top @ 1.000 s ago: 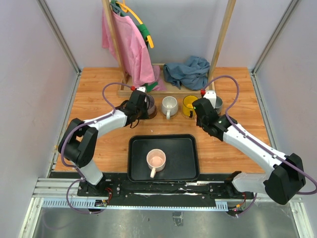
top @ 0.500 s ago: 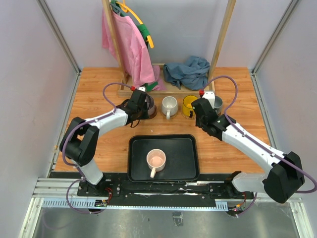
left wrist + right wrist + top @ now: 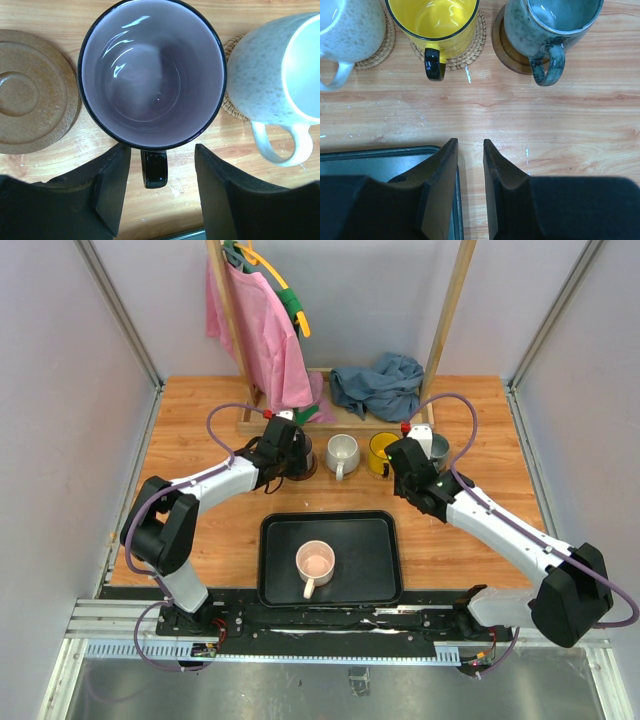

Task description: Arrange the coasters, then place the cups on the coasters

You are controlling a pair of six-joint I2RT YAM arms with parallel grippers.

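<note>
A wooden counter [image 3: 200, 540] is seen from above, enclosed by pale walls. At its far edge a wooden rack [image 3: 445, 320] is set, with a pink cloth [image 3: 265, 340] hung on it and a blue cloth [image 3: 378, 385] heaped at its foot. Two white and black arms are stretched from the near edge towards a row of mugs at the far side, the left arm [image 3: 215, 480] at the row's left end and the right arm [image 3: 490, 520] nearer its right end. A black tray [image 3: 365, 560] is laid between the arm bases, and a pink mug [image 3: 315, 563] is stood upright in it, handle towards the near edge. The left pincer [image 3: 159, 165] is held open on either side of the black handle of the purple mug [image 3: 150, 75], with a gap shown on both sides of the handle, so nothing is gripped. The right pincer [image 3: 471, 150] is held only narrowly open over bare wood beside the tray's corner, and nothing is held in it. Just right of the purple mug, a speckled white mug [image 3: 270, 75] is set on a woven coaster [image 3: 231, 102]. Next along, a yellow mug [image 3: 432, 20] is set on a second woven coaster [image 3: 470, 45], and a grey-blue mug [image 3: 555, 25] on a dark brown coaster [image 3: 505, 47]. An empty brown coaster [image 3: 30, 95] is laid just left of the purple mug. Whether a coaster is under the purple mug cannot be told from the wrist view.
</note>
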